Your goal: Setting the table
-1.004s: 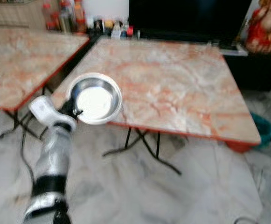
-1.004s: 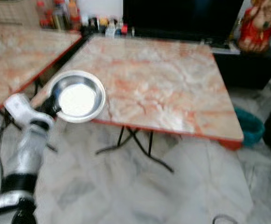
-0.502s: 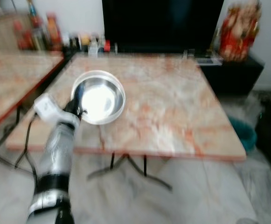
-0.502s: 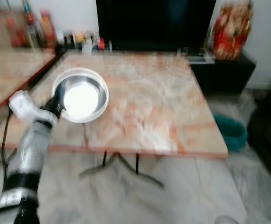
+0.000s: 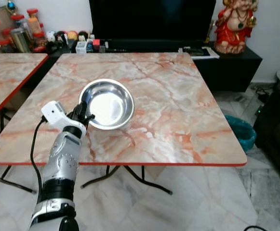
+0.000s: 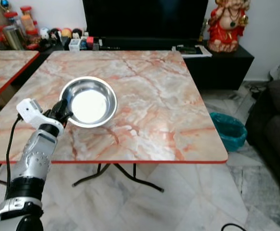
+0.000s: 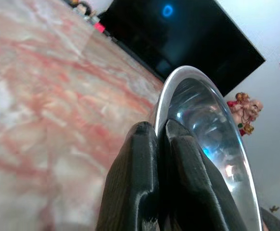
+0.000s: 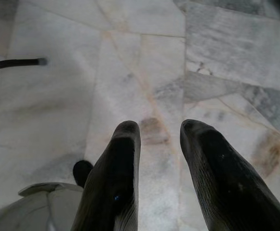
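Observation:
A shiny steel bowl (image 5: 108, 104) hangs over the left half of the marble-topped table (image 5: 178, 110), tilted a little toward me. My left gripper (image 5: 84, 114) is shut on the bowl's near-left rim; in the left wrist view the two black fingers (image 7: 144, 187) pinch the rim of the bowl (image 7: 212, 144). My right gripper (image 8: 159, 139) hangs open over the pale marble floor (image 8: 130, 57), its fingers apart with nothing between them.
A second marble table (image 5: 5, 77) stands to the left. Behind the table are a black TV (image 5: 152, 19), a low black cabinet with jars and bottles (image 5: 21, 36), and a red statue (image 5: 235, 26). A teal bin (image 5: 241, 132) and a dark sofa (image 5: 279, 125) stand at the right.
The camera has swung and come closer, so the table now lies square in front and the picture is sharp. The bowl stays held in my left gripper, now over the table instead of its corner.

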